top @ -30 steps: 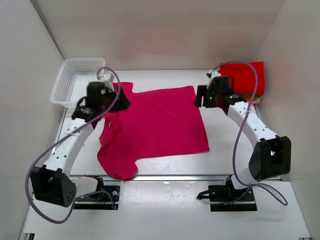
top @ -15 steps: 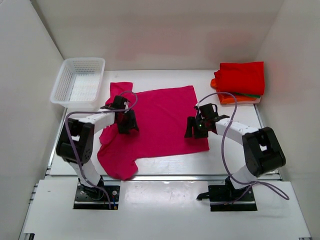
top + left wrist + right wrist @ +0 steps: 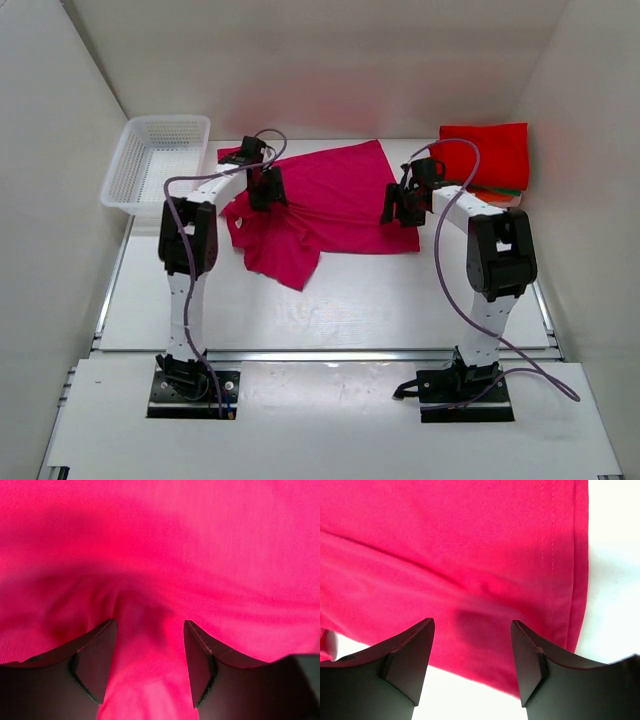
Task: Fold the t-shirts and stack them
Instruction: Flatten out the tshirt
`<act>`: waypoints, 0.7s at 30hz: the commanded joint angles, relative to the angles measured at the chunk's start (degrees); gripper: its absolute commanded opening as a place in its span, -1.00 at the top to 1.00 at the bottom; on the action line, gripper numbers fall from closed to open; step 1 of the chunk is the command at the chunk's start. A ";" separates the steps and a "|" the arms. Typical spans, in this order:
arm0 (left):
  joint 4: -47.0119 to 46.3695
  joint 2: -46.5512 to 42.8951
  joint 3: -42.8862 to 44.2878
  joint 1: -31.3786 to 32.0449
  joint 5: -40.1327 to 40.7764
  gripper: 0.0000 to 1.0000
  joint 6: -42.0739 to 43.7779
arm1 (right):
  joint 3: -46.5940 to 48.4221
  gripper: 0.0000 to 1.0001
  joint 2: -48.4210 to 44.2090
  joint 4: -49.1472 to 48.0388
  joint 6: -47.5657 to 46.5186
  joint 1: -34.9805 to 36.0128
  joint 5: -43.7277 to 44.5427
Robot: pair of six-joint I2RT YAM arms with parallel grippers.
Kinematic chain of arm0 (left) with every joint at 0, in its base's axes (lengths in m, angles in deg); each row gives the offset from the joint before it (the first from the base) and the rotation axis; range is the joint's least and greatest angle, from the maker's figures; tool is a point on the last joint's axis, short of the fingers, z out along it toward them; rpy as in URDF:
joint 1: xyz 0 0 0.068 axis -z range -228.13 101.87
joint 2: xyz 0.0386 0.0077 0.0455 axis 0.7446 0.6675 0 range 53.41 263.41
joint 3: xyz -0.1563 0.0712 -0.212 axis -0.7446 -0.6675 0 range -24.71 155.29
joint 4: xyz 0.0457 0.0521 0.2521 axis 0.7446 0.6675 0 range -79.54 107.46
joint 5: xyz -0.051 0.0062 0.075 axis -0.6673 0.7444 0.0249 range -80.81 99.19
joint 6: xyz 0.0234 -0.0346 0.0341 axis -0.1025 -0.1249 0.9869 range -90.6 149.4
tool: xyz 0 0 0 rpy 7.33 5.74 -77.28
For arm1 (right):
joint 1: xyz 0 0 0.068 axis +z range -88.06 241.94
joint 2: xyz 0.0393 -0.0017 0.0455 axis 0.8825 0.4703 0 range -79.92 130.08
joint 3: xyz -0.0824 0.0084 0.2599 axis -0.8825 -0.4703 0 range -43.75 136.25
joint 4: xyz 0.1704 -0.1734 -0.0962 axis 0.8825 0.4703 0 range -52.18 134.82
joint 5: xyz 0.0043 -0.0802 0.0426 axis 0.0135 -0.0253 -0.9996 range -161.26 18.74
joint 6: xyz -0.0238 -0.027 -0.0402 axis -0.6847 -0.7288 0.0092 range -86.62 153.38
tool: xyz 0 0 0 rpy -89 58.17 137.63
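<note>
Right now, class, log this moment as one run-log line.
left gripper: open astride magenta-pink t-shirt ridge | right gripper: open over its hemmed edge | red t-shirt: folded, far right, on orange t-shirt

The left arm (image 3: 186,300) and right arm (image 3: 497,255) look alike: white shells between black joint housings, each with a lilac-grey cable (image 3: 437,262). Both have a black base plate (image 3: 190,388) at the counter's (image 3: 350,300) near edge. The left pincer (image 3: 149,624) and right pincer (image 3: 472,622) have dark wedge fingers (image 3: 407,655) (matte, bevelled edges).
</note>
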 commanded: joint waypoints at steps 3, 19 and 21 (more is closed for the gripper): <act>-5.66 -27.64 -22.06 -0.66 -3.58 -0.36 -0.97 | 0.42 -0.19 -9.32 2.29 -1.98 1.49 1.97; -14.89 -60.80 -68.58 11.54 3.27 -0.42 -20.12 | -23.39 -0.16 -25.57 -5.53 8.91 -2.29 13.41; -18.05 -59.49 -69.47 12.95 4.68 -0.44 -21.28 | -26.46 -0.11 -27.08 -7.11 10.05 -2.81 13.23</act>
